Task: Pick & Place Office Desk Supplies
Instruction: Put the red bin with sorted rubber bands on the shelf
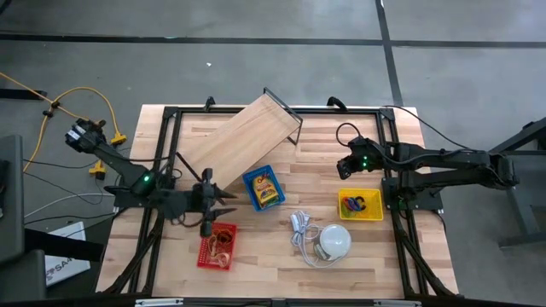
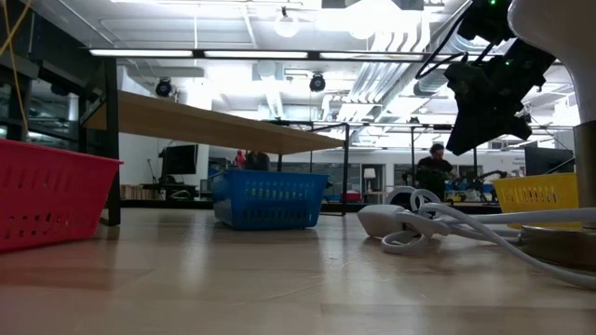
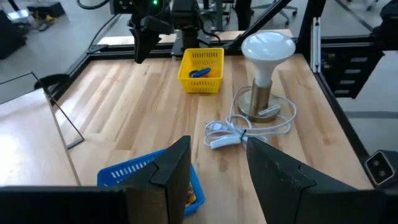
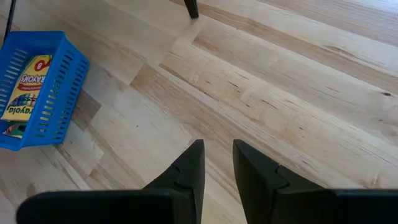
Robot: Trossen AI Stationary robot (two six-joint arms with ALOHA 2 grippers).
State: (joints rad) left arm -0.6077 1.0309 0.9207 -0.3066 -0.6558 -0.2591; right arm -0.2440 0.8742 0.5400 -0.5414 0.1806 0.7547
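The yellow-green printed crayon packets lie flat in the blue slotted plastic basket, just ahead of the left gripper, whose jaws stand open and empty; in the right wrist view the same packets sit well off to one side of the right gripper, whose narrowly parted jaws hold nothing. The thin tan rubber bands lie loosely heaped in the red plastic basket, right beside the left jaws. The small orange, green and purple clip-like pieces rest jumbled in the yellow plastic basket, near the right jaws.
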